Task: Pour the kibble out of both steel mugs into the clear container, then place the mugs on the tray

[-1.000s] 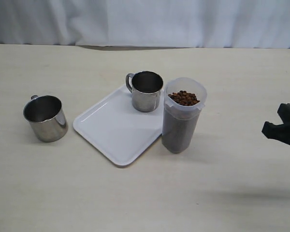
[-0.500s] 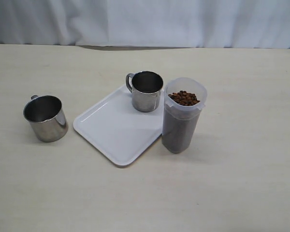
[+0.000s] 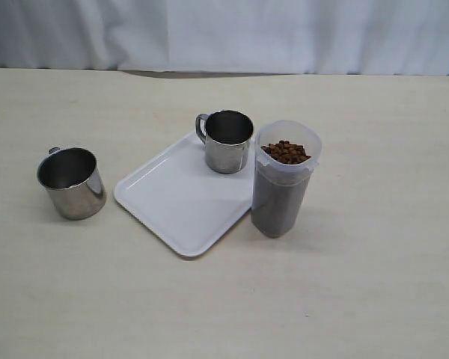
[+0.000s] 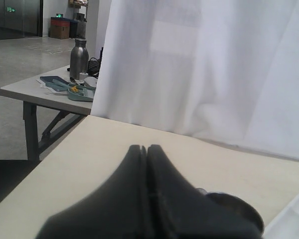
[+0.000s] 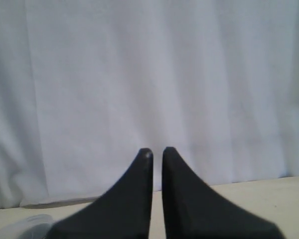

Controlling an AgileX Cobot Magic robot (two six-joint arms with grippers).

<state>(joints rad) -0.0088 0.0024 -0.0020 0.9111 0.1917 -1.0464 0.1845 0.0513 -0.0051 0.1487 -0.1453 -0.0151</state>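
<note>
Kibble (image 3: 286, 152) fills the container (image 3: 281, 196) almost to the rim, so pouring looks done.

Left end effector (image 4: 147, 148): fingers pressed together, holding nothing, well above the desk (image 3: 359, 284). The left mug (image 3: 71, 182) is just beyond it (in the wrist view, a dark rim past the fingers).

Right end effector (image 5: 157, 151): tips drawn together with only a sliver between, empty, facing the curtain (image 5: 149, 69). Neither end effector shows in the exterior view.

Left mug: upright on bare desk, near the tray (image 3: 172, 198) but not touching it. It looks empty. The loop handle faces the far side.

Far mug (image 3: 228, 140): upright on the tray's far corner, just beside the container.

Handling, my guess:
- An empty steel mug is light and rigid and won't crush.
- The polished wall is slick.
- Best hold is over the rim, one finger inside and one outside.
- The handle loop is small and turned away, so a poorer choice.
- The container is tall and full against the tray's edge (could tip if bumped).
</note>
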